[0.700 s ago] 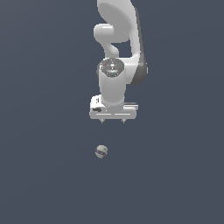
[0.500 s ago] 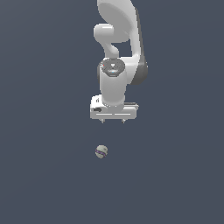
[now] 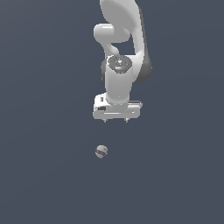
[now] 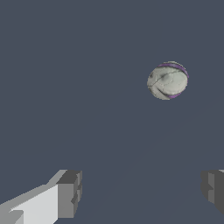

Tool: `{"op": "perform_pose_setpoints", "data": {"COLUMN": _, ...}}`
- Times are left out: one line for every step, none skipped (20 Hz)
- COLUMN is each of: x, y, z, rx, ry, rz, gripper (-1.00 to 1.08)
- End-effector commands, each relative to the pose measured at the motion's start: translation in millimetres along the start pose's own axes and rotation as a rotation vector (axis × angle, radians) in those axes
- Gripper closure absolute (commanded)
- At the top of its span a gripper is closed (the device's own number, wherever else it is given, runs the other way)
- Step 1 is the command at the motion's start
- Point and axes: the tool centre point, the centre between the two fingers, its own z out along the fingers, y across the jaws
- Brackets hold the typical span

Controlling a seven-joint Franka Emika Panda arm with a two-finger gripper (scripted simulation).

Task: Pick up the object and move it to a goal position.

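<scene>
Small round cream-white ball with purple stripe [image 3: 101, 151] [image 4: 168, 80] on dark grey floor [image 3: 43, 175], no long axis, stripe arcing around its edge in wrist view. White two-finger gripper [image 3: 116, 120] [image 4: 142, 192] above, well apart from ball, spread wide, holding nothing, touching nothing.

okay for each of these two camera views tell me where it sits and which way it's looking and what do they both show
Exterior view: off the arm, high, looking down on the arm, gripper and the ball on the floor.
Wrist view: on the wrist, looking past both fingers at the floor; jaws spread apart, empty.
Shared: the striped ball, clear of the gripper.
</scene>
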Motion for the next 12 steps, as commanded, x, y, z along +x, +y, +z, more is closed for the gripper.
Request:
{"op": "perform_pose_setpoints", "data": {"x": 0.6, "y": 1.1, "z": 0.6, "rx": 0.0, "ry": 0.0, "rz": 0.005, "gripper": -0.92}}
{"op": "perform_pose_setpoints", "data": {"x": 1.6, "y": 1.6, "z": 0.9, "rx": 0.0, "ry": 0.0, "rz": 0.009, "gripper": -0.92}}
{"op": "perform_pose_setpoints", "data": {"x": 2.8, "y": 2.2, "z": 1.4, "rx": 0.0, "ry": 0.0, "rz": 0.016, "gripper": -0.92}}
{"op": "perform_pose_setpoints", "data": {"x": 4.3, "y": 3.1, "z": 2.1, "rx": 0.001, "ry": 0.0, "rz": 0.024, "gripper": -0.92}}
{"op": "perform_pose_setpoints", "data": {"x": 6.1, "y": 4.2, "z": 3.0, "rx": 0.001, "ry": 0.0, "rz": 0.034, "gripper": -0.92}}
{"op": "perform_pose_setpoints", "data": {"x": 8.2, "y": 5.5, "z": 4.1, "rx": 0.002, "ry": 0.0, "rz": 0.046, "gripper": -0.92}}
{"op": "perform_pose_setpoints", "data": {"x": 10.6, "y": 7.0, "z": 5.2, "rx": 0.003, "ry": 0.0, "rz": 0.059, "gripper": -0.92}}
{"op": "perform_pose_setpoints", "data": {"x": 13.2, "y": 8.7, "z": 6.6, "rx": 0.004, "ry": 0.0, "rz": 0.074, "gripper": -0.92}}
{"op": "perform_pose_setpoints", "data": {"x": 16.1, "y": 10.5, "z": 8.1, "rx": 0.004, "ry": 0.0, "rz": 0.09, "gripper": -0.92}}
{"op": "perform_pose_setpoints", "data": {"x": 19.2, "y": 12.5, "z": 9.7, "rx": 0.005, "ry": 0.0, "rz": 0.108, "gripper": -0.92}}
{"op": "perform_pose_setpoints", "data": {"x": 22.7, "y": 14.8, "z": 11.6, "rx": 0.006, "ry": 0.0, "rz": 0.128, "gripper": -0.92}}
{"op": "perform_pose_setpoints", "data": {"x": 26.3, "y": 17.2, "z": 13.6, "rx": 0.007, "ry": 0.0, "rz": 0.149, "gripper": -0.92}}
